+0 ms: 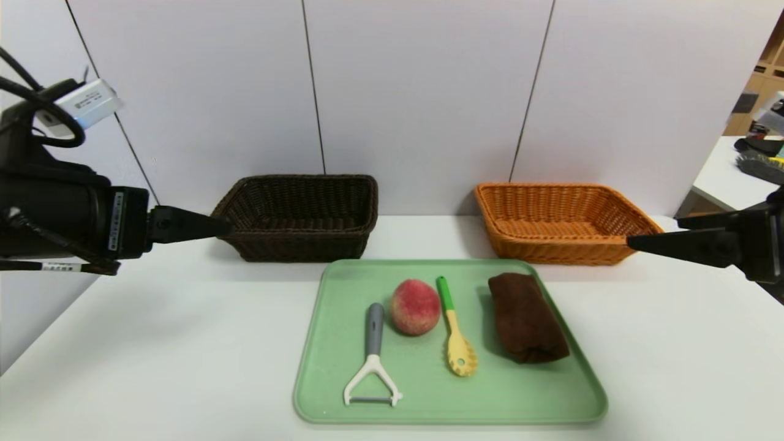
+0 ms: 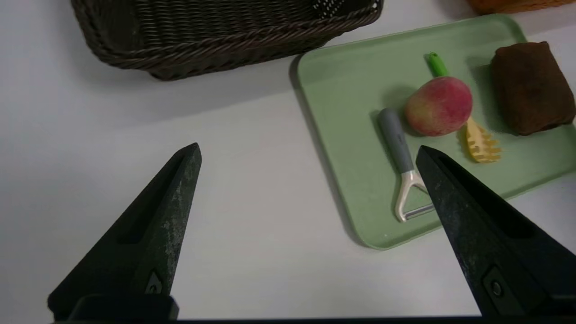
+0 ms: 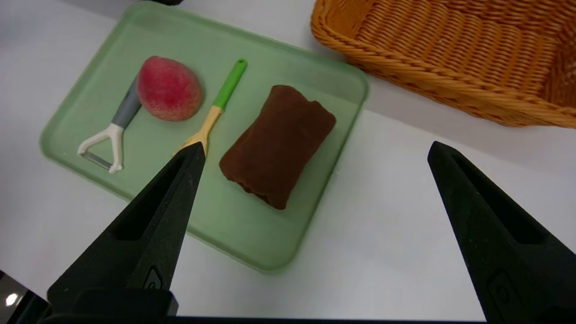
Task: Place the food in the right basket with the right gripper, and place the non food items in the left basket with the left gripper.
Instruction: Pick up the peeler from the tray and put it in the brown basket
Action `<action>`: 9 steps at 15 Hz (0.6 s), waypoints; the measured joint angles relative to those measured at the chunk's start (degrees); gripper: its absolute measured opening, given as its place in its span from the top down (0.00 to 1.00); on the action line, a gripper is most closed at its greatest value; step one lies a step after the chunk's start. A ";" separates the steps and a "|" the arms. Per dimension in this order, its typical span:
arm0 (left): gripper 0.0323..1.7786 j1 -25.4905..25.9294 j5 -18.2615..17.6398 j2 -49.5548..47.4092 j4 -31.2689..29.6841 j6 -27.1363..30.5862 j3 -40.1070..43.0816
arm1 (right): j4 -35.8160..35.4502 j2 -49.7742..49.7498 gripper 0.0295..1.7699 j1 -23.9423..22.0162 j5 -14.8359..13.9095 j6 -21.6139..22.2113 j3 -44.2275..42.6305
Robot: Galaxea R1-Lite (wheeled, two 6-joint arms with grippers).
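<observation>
The left tool (image 2: 308,150) is hovering released over the bare worktop (image 1: 153,343), near the dark basket (image 1: 300,217). The right tool (image 3: 315,150) is hanging released beside the orange basket (image 1: 560,220). Between them, well apart from both, the green tray (image 1: 429,398) is carrying the peeler (image 1: 372,358), peach (image 1: 415,306), pasta fork (image 1: 456,327) and rolled brown cloth (image 1: 527,317).

Open right pincer (image 3: 315,150) beside tray (image 3: 252,243), empty.
</observation>
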 joint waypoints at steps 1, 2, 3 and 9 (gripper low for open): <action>0.05 -2.84 0.00 1.57 0.00 -0.63 -0.83 | -0.02 1.02 0.03 1.33 -0.09 0.11 -0.46; 0.05 -5.81 0.22 2.99 -0.01 -1.62 -1.35 | 0.17 1.72 0.03 2.32 -0.30 0.24 -0.78; 0.05 -9.02 0.99 4.58 -0.01 -3.02 -1.79 | 0.24 2.35 0.03 2.93 -0.44 0.33 -1.10; 0.05 -24.33 17.87 18.40 0.21 -22.67 -9.95 | -0.35 5.68 0.03 3.54 -0.51 2.79 -2.21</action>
